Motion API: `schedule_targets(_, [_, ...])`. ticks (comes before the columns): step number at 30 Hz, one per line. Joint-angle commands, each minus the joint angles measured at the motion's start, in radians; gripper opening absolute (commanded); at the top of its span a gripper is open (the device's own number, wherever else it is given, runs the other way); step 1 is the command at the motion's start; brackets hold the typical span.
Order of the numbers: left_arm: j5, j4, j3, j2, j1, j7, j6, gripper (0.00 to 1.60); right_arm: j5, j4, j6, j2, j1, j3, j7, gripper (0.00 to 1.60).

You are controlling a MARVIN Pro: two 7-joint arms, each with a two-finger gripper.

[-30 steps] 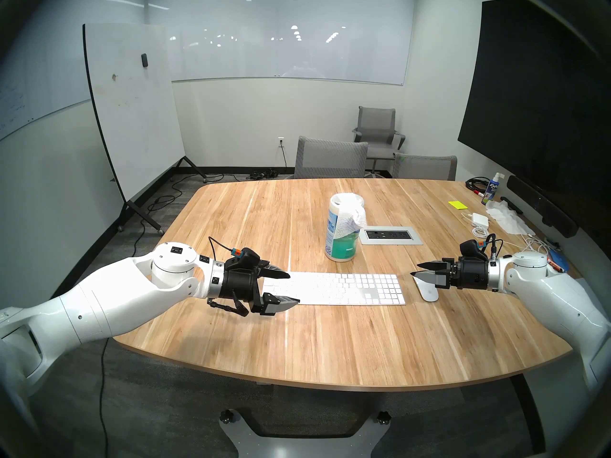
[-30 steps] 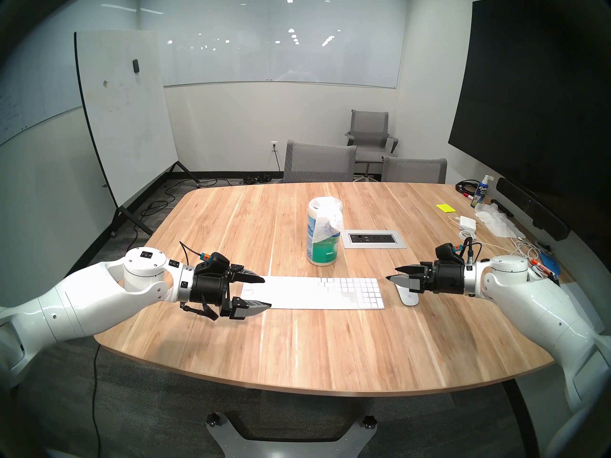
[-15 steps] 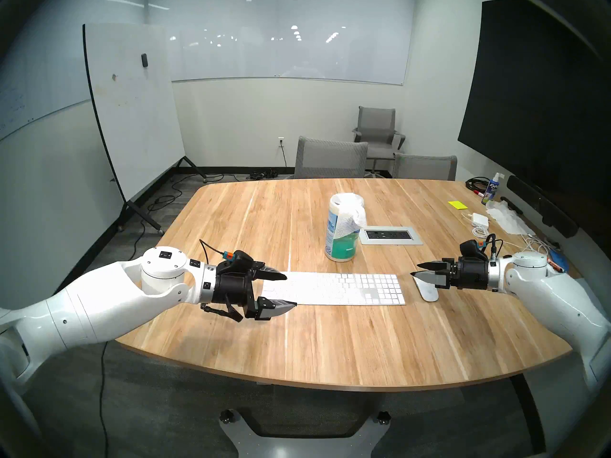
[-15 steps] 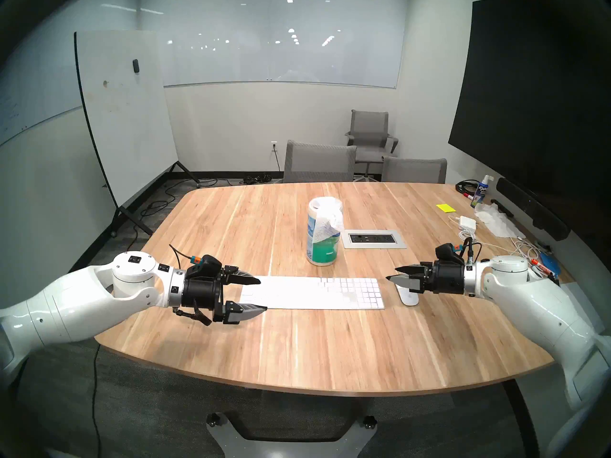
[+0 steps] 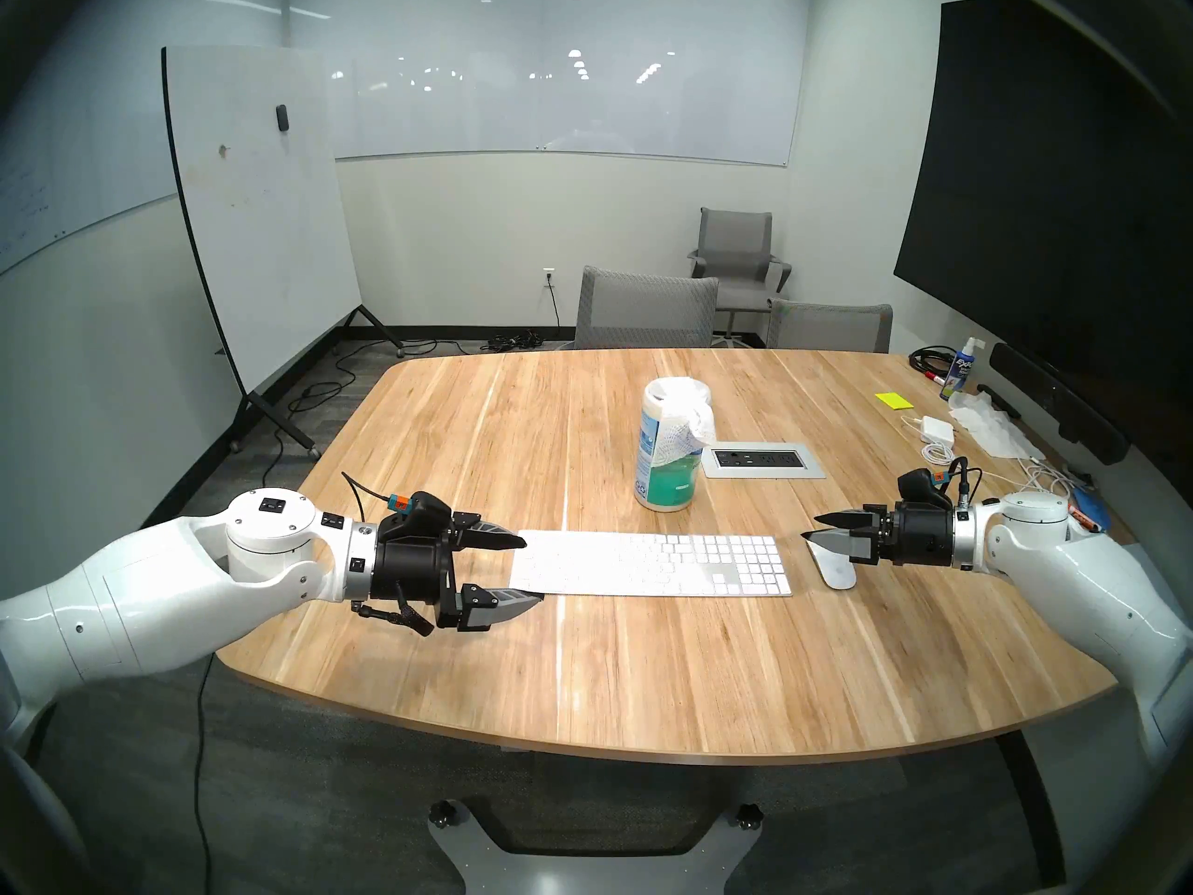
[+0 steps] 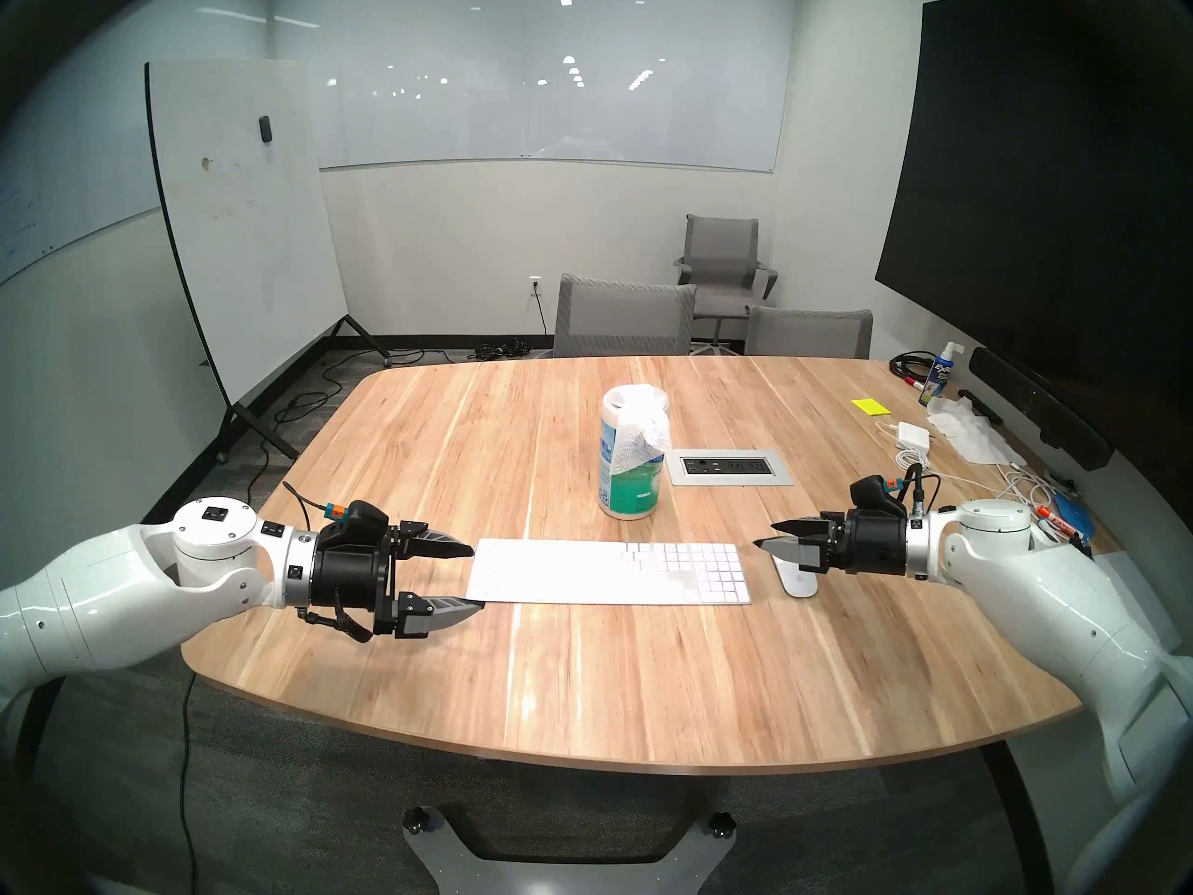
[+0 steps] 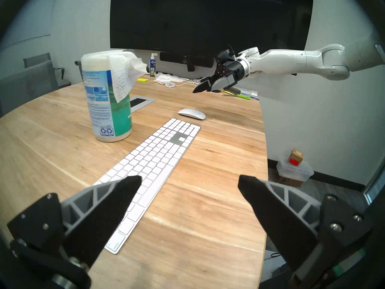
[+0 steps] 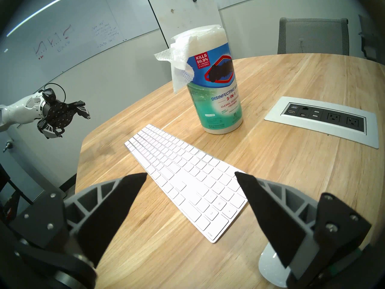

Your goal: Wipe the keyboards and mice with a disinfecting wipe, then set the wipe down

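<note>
both empty: left gripper [image 5: 526, 571] spread wide off the keyboard [image 5: 652, 564] end, right gripper [image 5: 815, 527] parted, seemingly above the mouse [image 5: 836, 571].

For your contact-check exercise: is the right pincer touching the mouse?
Apart. In the left wrist view the right pincer hangs in the air, with bare table showing between it and the mouse.
</note>
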Motion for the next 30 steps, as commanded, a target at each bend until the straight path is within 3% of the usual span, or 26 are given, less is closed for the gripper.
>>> schedule_targets(1, [-0.033, -0.022, -0.023, 0.073, 0.013, -0.005, -0.038, 1.6, 0.004, -0.001, 0.0, 0.001, 0.01, 0.008, -0.001, 1.6])
schedule_targets(6, [-0.051, -0.02, -0.025, 0.096, 0.024, -0.006, -0.054, 1.6, 0.004, -0.001, 0.0, 0.001, 0.01, 0.008, -0.001, 1.6])
schedule_targets(30, [-0.061, -0.007, -0.021, 0.093, 0.022, -0.029, -0.067, 1.6, 0.004, -0.001, 0.0, 0.001, 0.01, 0.008, -0.001, 1.6])
